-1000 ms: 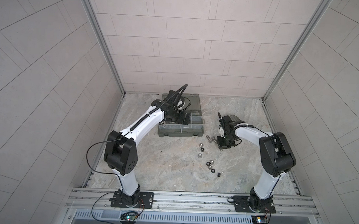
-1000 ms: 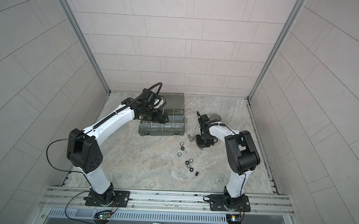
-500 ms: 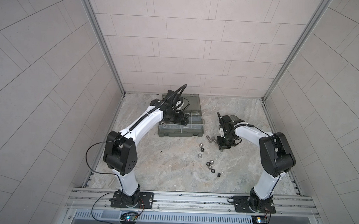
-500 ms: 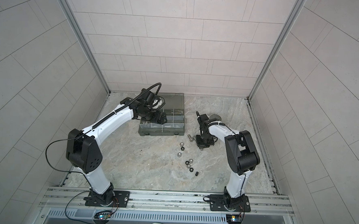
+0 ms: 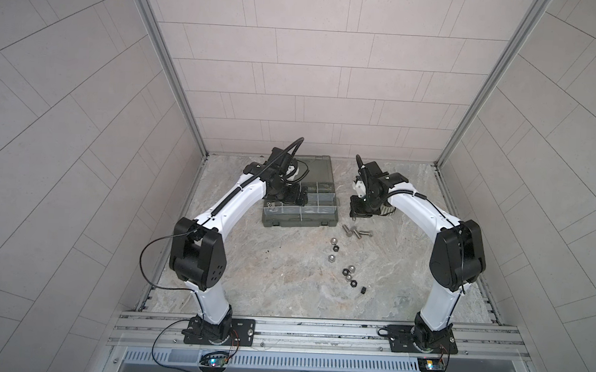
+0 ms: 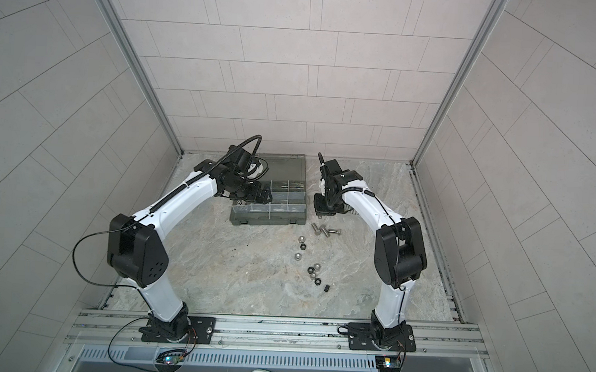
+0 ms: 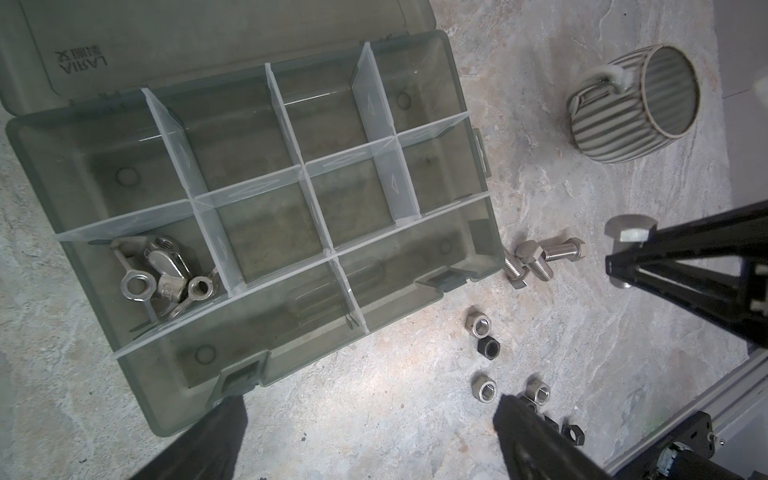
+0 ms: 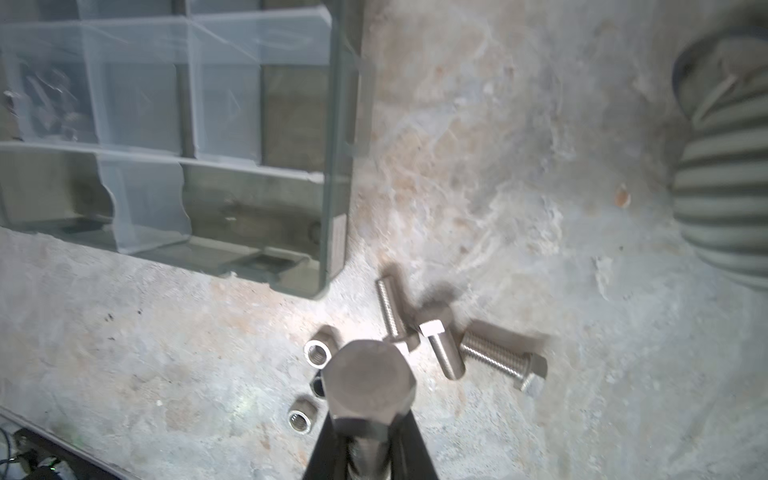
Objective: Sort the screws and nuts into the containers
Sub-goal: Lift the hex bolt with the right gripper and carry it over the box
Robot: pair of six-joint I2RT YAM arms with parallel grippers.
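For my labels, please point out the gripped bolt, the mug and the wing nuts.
gripped bolt (image 8: pixel 371 386), right wrist view, hex head
mug (image 7: pixel 606 124), left wrist view, striped side
wing nuts (image 7: pixel 166 268), left wrist view, pile's middle

We found bare marble tabletop (image 5: pixel 277 287) open left of scattered small hex nuts (image 5: pixel 349 268); short silver hex bolts (image 5: pixel 350 230) crowded the floor beside the grey-green plastic organizer case (image 5: pixel 298 223).

Pale grey tiled walls (image 5: pixel 313 72) close in behind and to both sides of the right gripper (image 5: pixel 359 215), joined by aluminium corner posts (image 5: pixel 170 64). Below it, a mottled stone-look floor (image 5: pixel 284 280), evenly lit, ends at an aluminium rail (image 5: pixel 317 331).
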